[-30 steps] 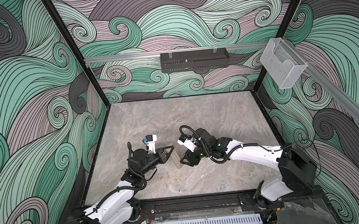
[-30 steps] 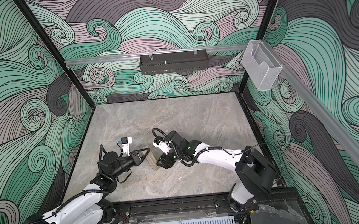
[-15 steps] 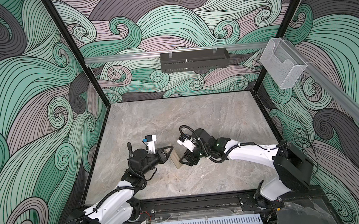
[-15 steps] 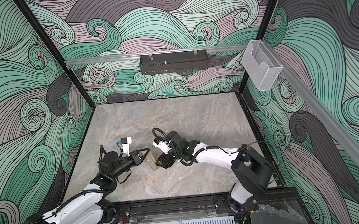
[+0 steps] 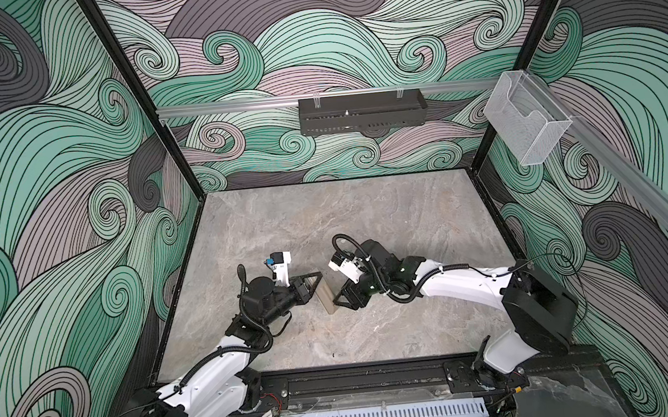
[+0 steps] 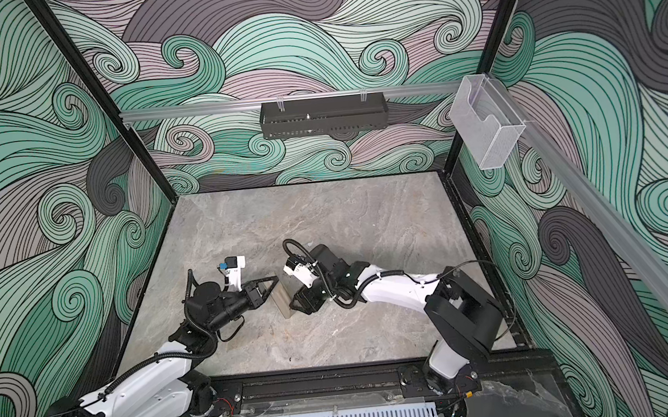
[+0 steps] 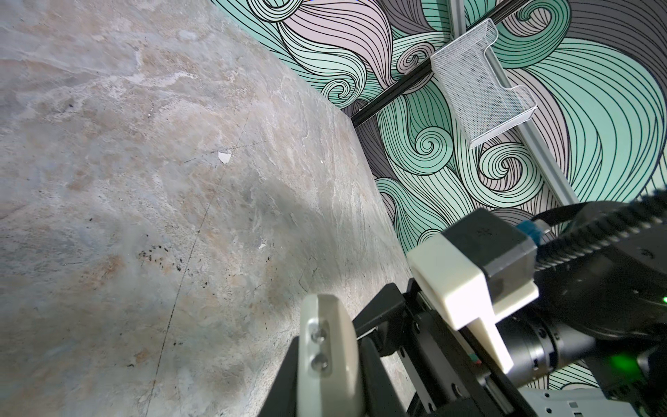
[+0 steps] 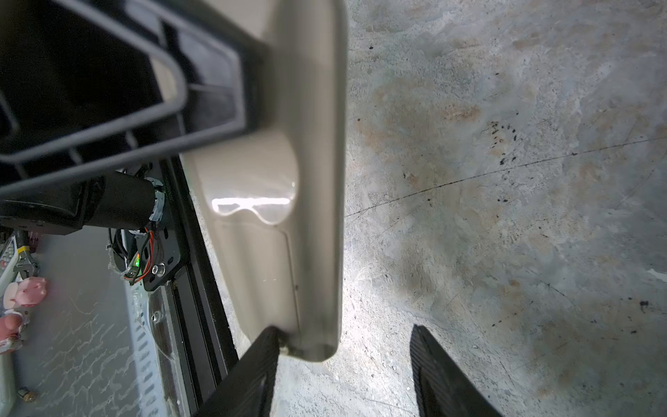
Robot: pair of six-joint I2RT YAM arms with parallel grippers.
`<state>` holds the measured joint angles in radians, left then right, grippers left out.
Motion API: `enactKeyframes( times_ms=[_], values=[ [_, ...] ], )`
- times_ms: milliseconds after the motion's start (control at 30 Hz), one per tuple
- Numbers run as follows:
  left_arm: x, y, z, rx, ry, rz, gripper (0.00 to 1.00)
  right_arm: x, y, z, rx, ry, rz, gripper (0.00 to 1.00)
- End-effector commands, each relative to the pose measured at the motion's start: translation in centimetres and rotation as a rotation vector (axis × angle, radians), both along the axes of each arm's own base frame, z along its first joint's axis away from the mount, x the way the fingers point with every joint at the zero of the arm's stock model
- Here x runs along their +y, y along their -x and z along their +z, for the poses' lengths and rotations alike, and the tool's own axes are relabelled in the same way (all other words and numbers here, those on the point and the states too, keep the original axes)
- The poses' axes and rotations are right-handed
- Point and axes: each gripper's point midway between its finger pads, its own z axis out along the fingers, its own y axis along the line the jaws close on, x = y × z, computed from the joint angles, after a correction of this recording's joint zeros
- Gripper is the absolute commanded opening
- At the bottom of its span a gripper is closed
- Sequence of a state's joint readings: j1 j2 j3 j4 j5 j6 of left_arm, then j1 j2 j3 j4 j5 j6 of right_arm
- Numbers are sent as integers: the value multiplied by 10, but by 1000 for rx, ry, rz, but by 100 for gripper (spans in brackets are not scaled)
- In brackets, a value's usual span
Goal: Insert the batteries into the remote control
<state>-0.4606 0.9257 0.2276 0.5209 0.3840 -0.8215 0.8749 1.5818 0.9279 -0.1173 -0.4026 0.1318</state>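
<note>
Slim pale plastic remote control (image 5: 328, 302), at 6 o'clock from the centre of the grey marbled table (image 5: 367, 223), likely light, stiff, slippery: left gripper (image 5: 317, 286) clamps its flat faces from 9 o'clock; right gripper (image 8: 343, 334) gapes around its 5 o'clock end.

The grey-beige marbled tabletop (image 5: 366, 214) bears a small white chip (image 7: 224, 157) and scattered dark specks (image 7: 158, 252), with a thin dark line (image 7: 195, 238) running across it.

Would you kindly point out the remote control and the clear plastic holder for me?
remote control (image 8: 260, 260): right wrist view, on its plain pale back.
clear plastic holder (image 5: 534, 136): a top view, on its front wall.
</note>
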Motion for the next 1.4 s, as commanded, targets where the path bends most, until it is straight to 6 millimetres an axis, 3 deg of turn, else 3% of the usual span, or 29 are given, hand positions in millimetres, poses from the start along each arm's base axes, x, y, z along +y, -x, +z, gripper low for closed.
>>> enactKeyframes(
  times_ms=[0, 233, 567, 1033, 1367],
  values=[
    [-9, -1, 38, -68, 76, -30, 0, 0, -8, 16, -39, -15, -22, 60],
    [1, -10, 28, -20, 55, 48, 0, 7, -4, 37, -71, -66, -11, 72],
    [6, -14, 27, 3, 80, 98, 0, 24, 2, 36, -90, -77, 3, 83],
    [10, -15, 26, 17, 114, 133, 0, 32, -7, 10, -81, 30, -39, 81],
    [11, -17, 23, 27, 116, 142, 0, 36, -2, 4, -67, 35, -20, 69]
  ],
)
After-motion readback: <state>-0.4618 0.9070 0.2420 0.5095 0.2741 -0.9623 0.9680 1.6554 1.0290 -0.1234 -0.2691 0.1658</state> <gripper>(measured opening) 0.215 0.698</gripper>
